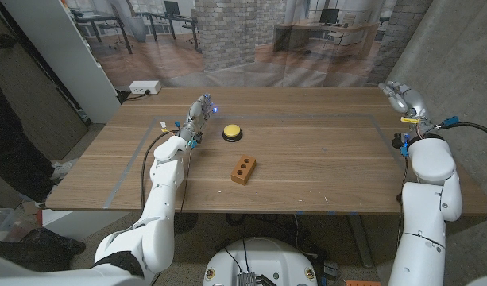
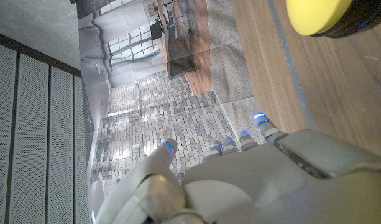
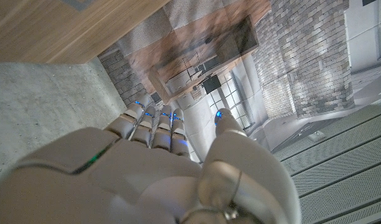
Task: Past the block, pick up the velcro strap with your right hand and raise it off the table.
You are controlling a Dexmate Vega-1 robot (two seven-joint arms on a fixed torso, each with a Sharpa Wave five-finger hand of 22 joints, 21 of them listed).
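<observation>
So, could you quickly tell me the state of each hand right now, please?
Left hand: open, holding nothing, beside the yellow button.
Right hand: open, holding nothing, at the table's far right edge.

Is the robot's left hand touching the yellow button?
Apart. The head view shows bare table between the left hand and the button.

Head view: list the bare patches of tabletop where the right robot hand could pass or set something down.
Widest free patch: from the wooden block and yellow button across to the right robot hand at the table's right edge. Also bare: the near strip in front of the block. Crowded: left of centre, where the left robot hand stands beside the button.
</observation>
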